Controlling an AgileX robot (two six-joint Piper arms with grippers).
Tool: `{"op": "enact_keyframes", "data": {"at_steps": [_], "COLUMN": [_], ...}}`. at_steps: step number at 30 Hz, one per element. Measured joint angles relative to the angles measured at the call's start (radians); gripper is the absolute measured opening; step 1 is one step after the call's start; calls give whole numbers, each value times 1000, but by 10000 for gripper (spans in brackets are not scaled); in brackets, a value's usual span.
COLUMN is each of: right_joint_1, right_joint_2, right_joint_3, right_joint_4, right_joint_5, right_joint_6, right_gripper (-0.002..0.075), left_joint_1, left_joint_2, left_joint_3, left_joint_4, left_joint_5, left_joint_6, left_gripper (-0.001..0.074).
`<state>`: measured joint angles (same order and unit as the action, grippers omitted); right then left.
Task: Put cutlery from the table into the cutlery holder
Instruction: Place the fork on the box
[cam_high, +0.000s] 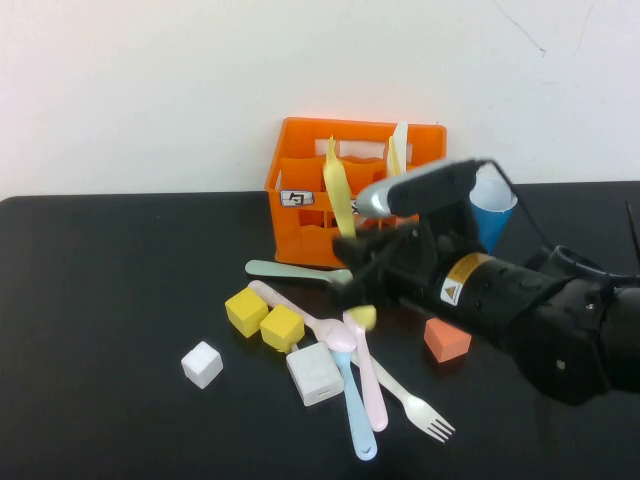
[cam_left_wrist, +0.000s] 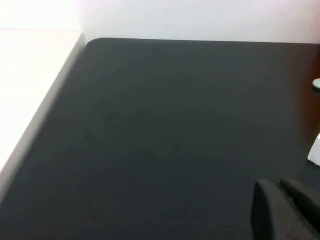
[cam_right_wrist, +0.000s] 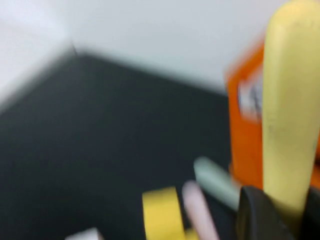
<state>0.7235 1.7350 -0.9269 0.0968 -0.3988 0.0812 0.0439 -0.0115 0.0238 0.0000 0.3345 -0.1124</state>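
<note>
Gripping one yellow utensil (cam_high: 346, 210): right pincer (cam_high: 358, 283) | left pincer (cam_left_wrist: 285, 210): state unclear | two yellow cubes (cam_high: 246, 311)

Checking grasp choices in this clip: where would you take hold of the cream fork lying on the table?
Grip the cream fork on its bare handle just behind the tines, coming from above with fingers across it. It lies flat; its upper handle runs under the pink spoon. The right hand holds a yellow utensil; the left hand is parked.
</note>
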Motion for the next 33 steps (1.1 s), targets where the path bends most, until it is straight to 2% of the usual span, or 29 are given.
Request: {"op": "enact_keyframes", "data": {"at_steps": [7, 10, 19, 26, 33], "right_joint_1": [0, -6, -42, -66, -72], "right_joint_2": [5, 30, 261, 483, 572], "right_joint_3": [-2, -42, -346, -588, -680], "right_joint_4": [-84, -84, -26, -3, 23], "right_joint_5": [-407, -479, -476, -362, -302], "right_joint_6": [-111, -161, -177, -221, -245], "right_gripper": [142, 142, 142, 142, 167], "left_joint_1": [0, 0, 0, 0, 0], "left_joint_2": [0, 0, 0, 0, 0], "left_joint_3": [0, 0, 0, 0, 0], "left_joint_4": [0, 0, 0, 0, 0], "left_joint_5": [0, 0, 0, 0, 0], "left_joint_6": [0, 2, 2, 2, 2], "left_gripper": [-1, -1, -1, -1, -1]}}
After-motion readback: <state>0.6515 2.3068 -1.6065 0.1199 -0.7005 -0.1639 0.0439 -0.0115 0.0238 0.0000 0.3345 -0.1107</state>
